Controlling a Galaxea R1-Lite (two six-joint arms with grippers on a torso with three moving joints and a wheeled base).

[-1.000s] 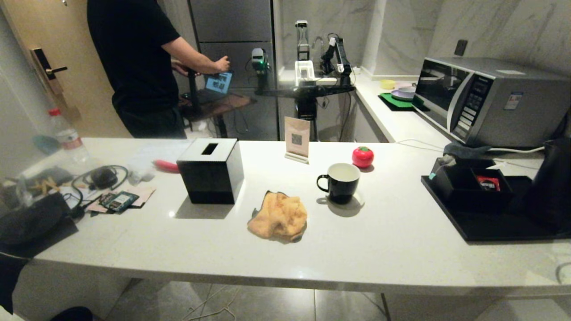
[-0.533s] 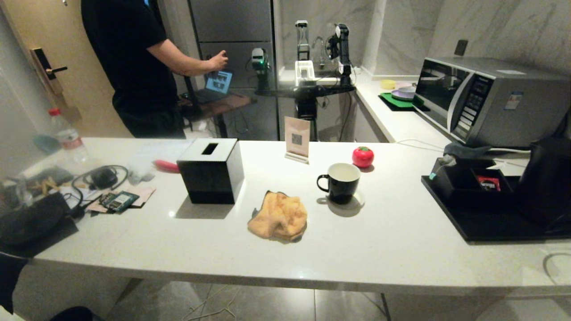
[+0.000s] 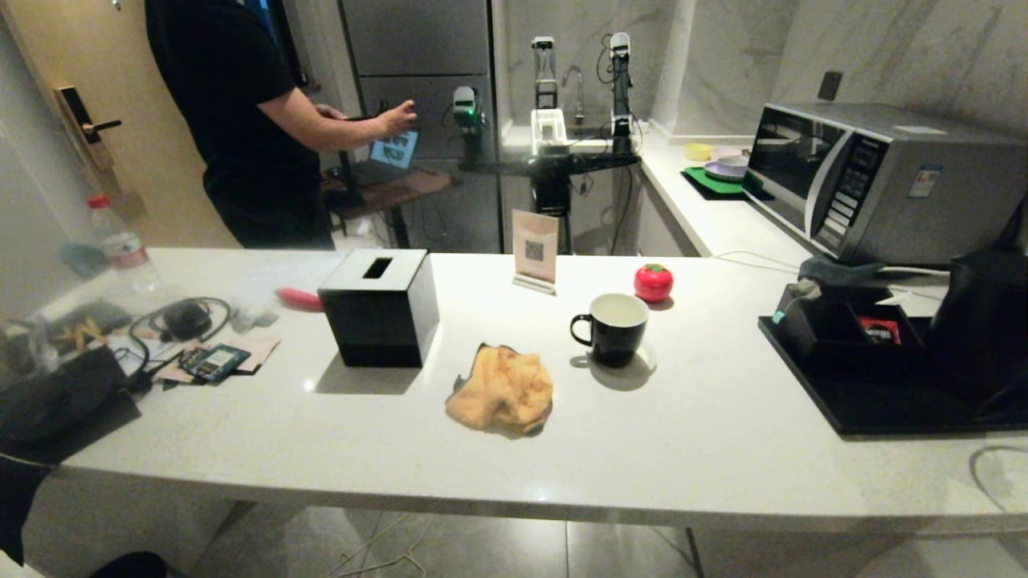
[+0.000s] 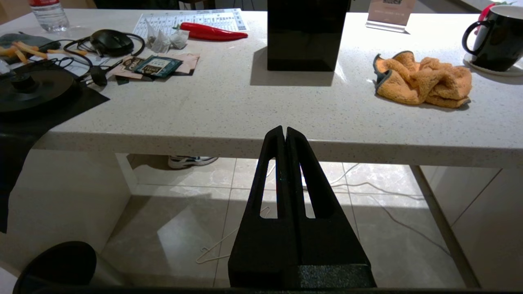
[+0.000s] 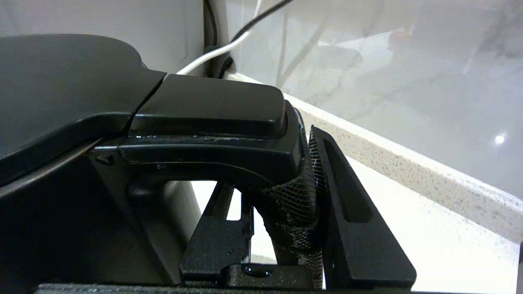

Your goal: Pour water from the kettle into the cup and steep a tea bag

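The right gripper (image 5: 286,196) is squeezed around the handle (image 5: 294,212) of the kettle (image 3: 984,321), which sits at the far right of the counter (image 3: 723,433). The cup (image 3: 614,327) waits in the middle. Lift slowly and keep the kettle level. It may already be lifted, hard to tell. The left gripper (image 4: 284,136) is pressed together, above the counter edge.

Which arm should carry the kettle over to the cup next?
Right. The right gripper is clamped on the kettle handle; the left gripper hangs shut above the counter edge, holding nothing.
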